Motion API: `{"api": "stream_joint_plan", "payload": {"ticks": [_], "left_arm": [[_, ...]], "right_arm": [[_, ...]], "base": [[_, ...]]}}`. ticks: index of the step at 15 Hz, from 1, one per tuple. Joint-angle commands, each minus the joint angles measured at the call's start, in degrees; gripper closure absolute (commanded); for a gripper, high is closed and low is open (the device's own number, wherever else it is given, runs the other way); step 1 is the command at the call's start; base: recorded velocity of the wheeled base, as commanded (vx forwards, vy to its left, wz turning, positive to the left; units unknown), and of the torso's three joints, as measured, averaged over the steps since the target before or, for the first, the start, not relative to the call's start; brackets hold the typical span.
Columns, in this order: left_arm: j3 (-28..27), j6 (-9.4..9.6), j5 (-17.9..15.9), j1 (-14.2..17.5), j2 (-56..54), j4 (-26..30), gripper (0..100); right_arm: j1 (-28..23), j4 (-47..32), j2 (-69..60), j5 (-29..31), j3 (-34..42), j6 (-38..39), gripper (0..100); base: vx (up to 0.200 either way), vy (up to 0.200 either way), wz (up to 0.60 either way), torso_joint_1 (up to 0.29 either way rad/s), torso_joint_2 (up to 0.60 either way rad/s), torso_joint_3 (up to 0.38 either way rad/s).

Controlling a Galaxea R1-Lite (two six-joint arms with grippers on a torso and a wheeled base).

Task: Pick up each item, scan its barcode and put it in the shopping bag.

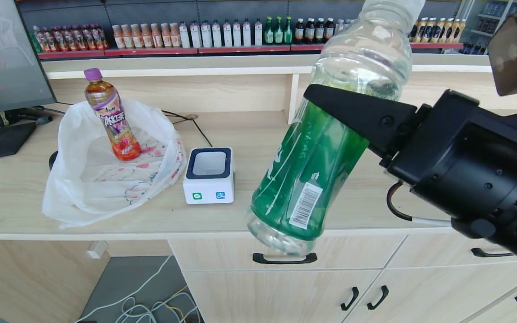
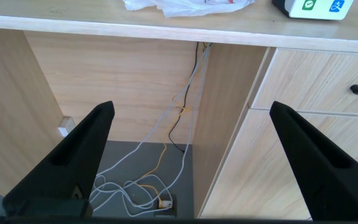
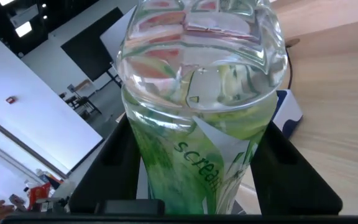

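Observation:
My right gripper [image 1: 330, 112] is shut on a clear bottle with a green label [image 1: 312, 166] and holds it tilted in the air over the counter's front edge, to the right of the scanner. The bottle's barcode [image 1: 305, 205] faces the head camera. In the right wrist view the bottle [image 3: 204, 106] sits between the two black fingers [image 3: 120, 168]. A white barcode scanner [image 1: 209, 175] stands on the counter. Left of it lies the white shopping bag [image 1: 83, 188], with a purple-capped tea bottle [image 1: 112, 119] upright in it. My left gripper [image 2: 191, 162] hangs open at about counter height.
A monitor [image 1: 7, 54] stands at the counter's left end with cables behind the bag. Drink shelves [image 1: 240, 33] line the back wall. Drawers with black handles [image 1: 285, 258] run under the counter. Loose cables [image 2: 148, 186] lie on the floor in the open bay.

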State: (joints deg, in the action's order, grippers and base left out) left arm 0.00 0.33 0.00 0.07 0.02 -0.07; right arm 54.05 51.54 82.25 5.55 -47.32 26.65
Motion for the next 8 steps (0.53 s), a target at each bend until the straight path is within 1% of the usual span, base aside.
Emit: {"api": "stream_joint_plan", "payload": {"ticks": [1,8], "left_arm": [[0.00,0.02,0.00,0.01,-0.02,-0.01,0],[0.00,0.02,0.00,0.01,-0.02,-0.01,0]], "right_arm": [[0.00,-5.05,-0.34,-0.01,-5.94,1.21,100],[0.09,-5.66,-1.65,0.25,-4.18,1.30,100]], "base": [[0.000,0.000,0.00,0.000,0.00,0.000],[0.000,0.000,0.00,0.000,0.00,0.000]]}}
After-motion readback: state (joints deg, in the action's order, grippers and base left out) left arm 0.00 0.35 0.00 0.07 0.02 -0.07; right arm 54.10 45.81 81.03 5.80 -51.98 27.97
